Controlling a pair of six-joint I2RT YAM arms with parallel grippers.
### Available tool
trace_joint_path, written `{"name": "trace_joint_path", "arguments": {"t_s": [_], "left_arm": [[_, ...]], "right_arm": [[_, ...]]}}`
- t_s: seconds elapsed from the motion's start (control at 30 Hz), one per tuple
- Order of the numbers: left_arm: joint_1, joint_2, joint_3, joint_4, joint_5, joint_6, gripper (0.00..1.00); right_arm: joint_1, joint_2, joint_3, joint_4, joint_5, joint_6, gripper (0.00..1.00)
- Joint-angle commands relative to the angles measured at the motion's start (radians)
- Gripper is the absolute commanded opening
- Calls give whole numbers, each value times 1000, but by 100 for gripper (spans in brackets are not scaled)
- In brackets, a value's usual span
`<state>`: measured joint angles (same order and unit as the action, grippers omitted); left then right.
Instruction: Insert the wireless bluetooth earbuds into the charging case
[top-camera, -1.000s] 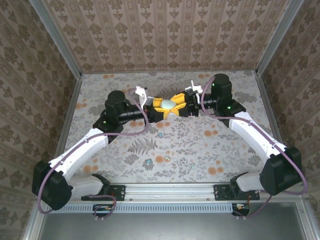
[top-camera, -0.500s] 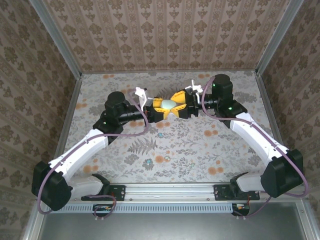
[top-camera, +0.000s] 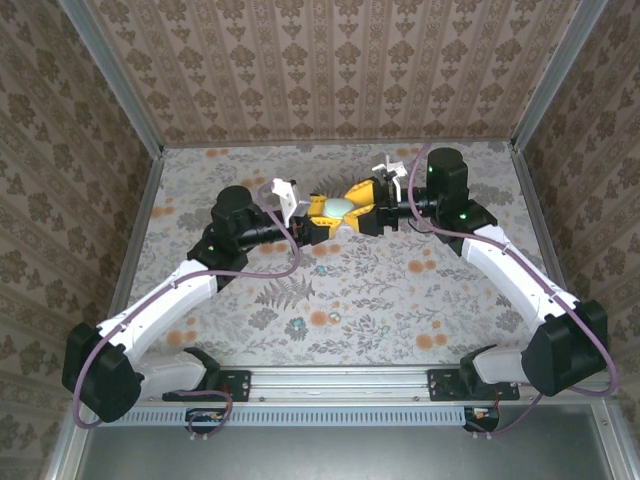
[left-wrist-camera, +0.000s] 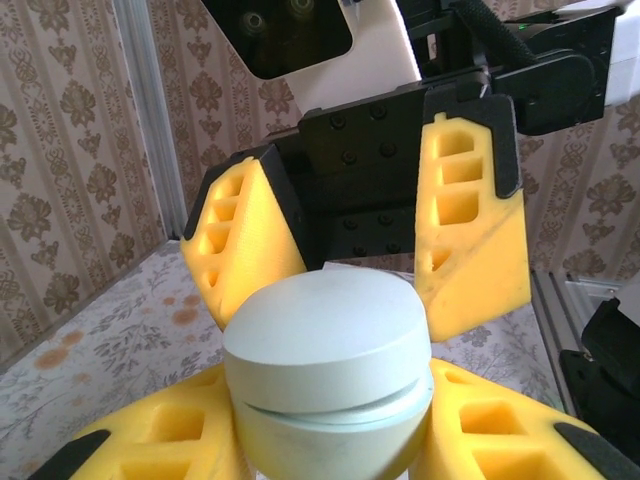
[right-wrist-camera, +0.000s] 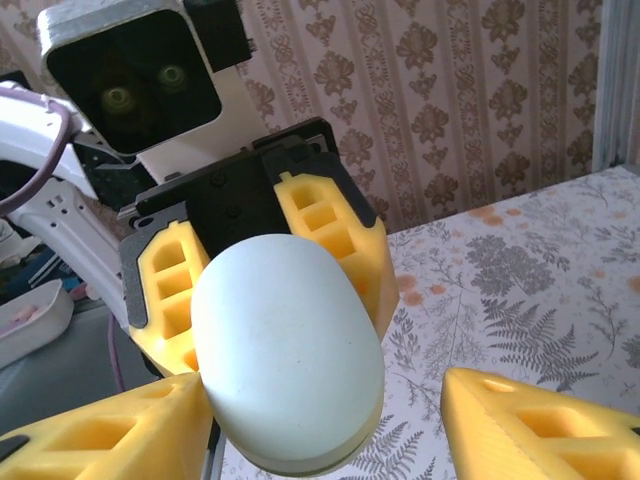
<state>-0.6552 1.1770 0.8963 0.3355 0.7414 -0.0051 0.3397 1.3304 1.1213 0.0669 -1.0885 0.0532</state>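
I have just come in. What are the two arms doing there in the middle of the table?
The two arms meet over the far half of the table. The left gripper is shut on a pale rounded charging case, whose lid looks closed. The right gripper faces it and stands open, its fingers spread to either side of the case.

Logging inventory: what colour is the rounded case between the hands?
A pale mint rounded plastic case; left wrist view shows it best.
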Motion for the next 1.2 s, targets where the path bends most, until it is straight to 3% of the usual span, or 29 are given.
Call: {"name": "trace_joint_path", "arguments": {"t_s": [0.0, 0.33, 0.67, 0.8, 0.97, 1.03, 1.17], "left_arm": [[-35, -33, -15, 14, 50, 29, 20], [-45, -38, -37, 39, 20, -7, 20], [-43, -69, -116, 103, -264, -83, 19], [-37, -79, -158, 167, -311, -125, 19], [-25, -120, -217, 204, -346, -164, 19], [-23, -154, -245, 203, -366, -174, 19], [-23, -225, -305, 187, -407, -194, 19]], "right_arm": [[-10, -2, 47, -4, 125, 69, 64], [-10, 14, 64, -5, 180, 127, 65], [-10, -112, 68, -46, 184, 227, 73], [-15, -201, 66, -273, 397, 225, 75], [-29, -204, 70, -646, 702, 305, 55], [-29, -183, 59, -782, 741, 328, 49], [-17, -167, -44, -907, 674, 425, 43]]}}
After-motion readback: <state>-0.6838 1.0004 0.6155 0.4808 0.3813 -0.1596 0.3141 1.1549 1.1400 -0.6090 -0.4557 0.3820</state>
